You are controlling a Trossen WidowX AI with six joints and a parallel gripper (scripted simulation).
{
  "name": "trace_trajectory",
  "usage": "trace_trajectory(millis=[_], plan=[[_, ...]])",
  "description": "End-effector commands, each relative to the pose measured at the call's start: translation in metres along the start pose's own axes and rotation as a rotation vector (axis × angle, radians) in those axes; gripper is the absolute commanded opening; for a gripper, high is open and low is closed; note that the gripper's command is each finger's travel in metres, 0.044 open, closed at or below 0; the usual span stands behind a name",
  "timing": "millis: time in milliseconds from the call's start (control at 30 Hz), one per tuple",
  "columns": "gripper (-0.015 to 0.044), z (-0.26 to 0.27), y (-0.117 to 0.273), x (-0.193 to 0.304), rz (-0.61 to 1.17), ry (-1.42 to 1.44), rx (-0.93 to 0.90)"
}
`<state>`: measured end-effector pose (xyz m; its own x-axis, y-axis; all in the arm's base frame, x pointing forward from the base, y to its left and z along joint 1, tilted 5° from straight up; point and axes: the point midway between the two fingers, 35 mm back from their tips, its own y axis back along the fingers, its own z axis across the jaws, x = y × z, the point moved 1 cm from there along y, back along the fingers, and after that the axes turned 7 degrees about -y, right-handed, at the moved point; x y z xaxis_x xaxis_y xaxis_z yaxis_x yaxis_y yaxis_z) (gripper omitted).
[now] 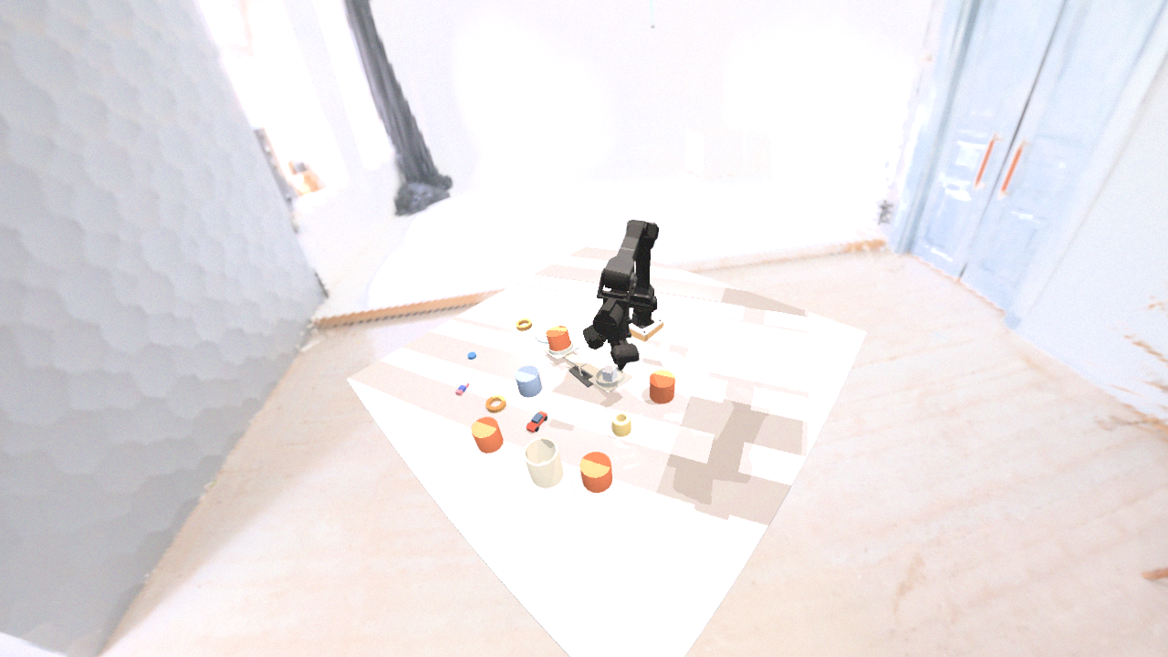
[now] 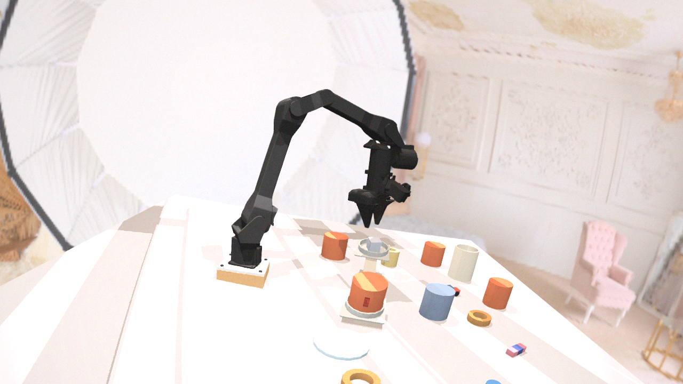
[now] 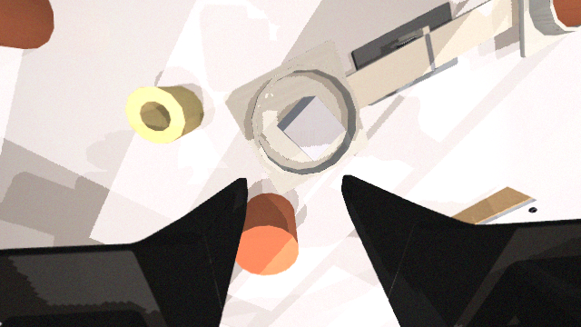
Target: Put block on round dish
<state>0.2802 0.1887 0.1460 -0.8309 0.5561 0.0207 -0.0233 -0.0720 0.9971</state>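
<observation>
The balance (image 2: 370,264) (image 3: 392,68) bears one orange cup (image 2: 366,291) (image 1: 557,337) on its near end in the exterior view; the cup's edge shows at the top right of the wrist view (image 3: 569,9). The other end is a bare ring pan (image 3: 262,136) with a grey block (image 3: 313,127) (image 2: 374,245) (image 1: 608,374) standing in it. A matching orange cup (image 3: 268,236) (image 2: 334,245) (image 1: 662,385) stands on the table beside that pan. My gripper (image 3: 295,183) (image 2: 373,222) (image 1: 622,358) is open and empty, hanging a little above the block. The round pale dish (image 2: 341,344) lies past the cup-bearing end.
A small yellow cylinder (image 3: 163,113) (image 2: 392,256) stands close beyond the pan. Farther off stand a cream cup (image 2: 462,262), a blue cup (image 2: 437,301) and two more orange cups (image 2: 432,253) (image 2: 497,292). Rings (image 2: 478,317) and an eraser (image 2: 515,350) lie around. The arm's base (image 2: 241,274) is left.
</observation>
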Motion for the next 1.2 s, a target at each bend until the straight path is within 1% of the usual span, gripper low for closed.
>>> trace_trajectory(millis=[0,600,933,1067,1167], plan=[[0.0260,-0.001,-0.001,-0.006,0.011,-0.159,0.011],[0.0260,-0.008,0.002,-0.025,0.026,-0.766,0.049],[0.0260,-0.008,0.001,-0.026,0.026,-0.788,0.050],[0.0260,-0.009,-0.012,-0.025,0.026,-0.788,0.050],[0.0260,-0.009,-0.013,-0.025,0.026,-0.788,0.050]])
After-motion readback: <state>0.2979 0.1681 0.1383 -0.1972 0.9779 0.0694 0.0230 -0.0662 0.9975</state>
